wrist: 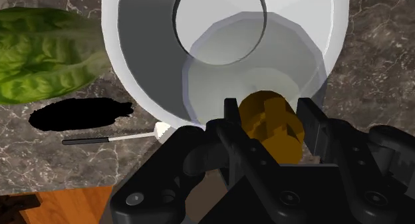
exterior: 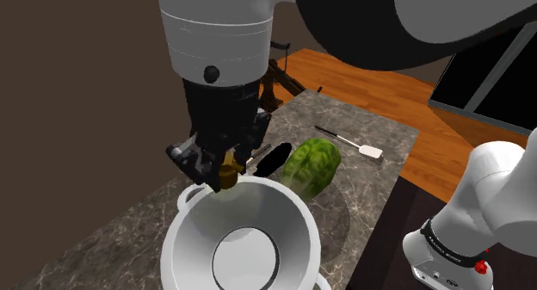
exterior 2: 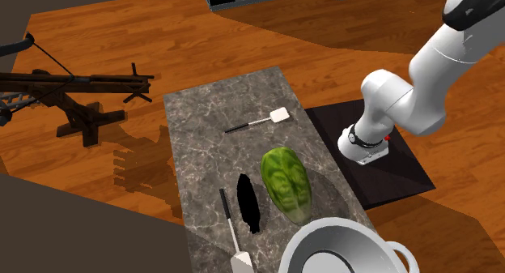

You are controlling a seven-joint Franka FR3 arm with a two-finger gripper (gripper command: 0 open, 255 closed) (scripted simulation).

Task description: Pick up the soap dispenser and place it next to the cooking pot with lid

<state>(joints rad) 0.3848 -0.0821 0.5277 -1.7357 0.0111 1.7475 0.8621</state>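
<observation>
Grey marbled counter (wrist: 382,63) lies below our gripper (wrist: 269,115), which clasps the amber soap dispenser (wrist: 267,131) between its fingers, right over the rim of the white pot (wrist: 133,76). Released here, we judge it would drop into the pot or glance off the rim. The gripper hides most of the dispenser; we can make out its top.

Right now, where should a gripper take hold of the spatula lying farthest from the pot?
The spatula lies flat on the counter with bare surface around it, so probably come straight down and close across its thin dark handle, near the white blade for balance.
</observation>
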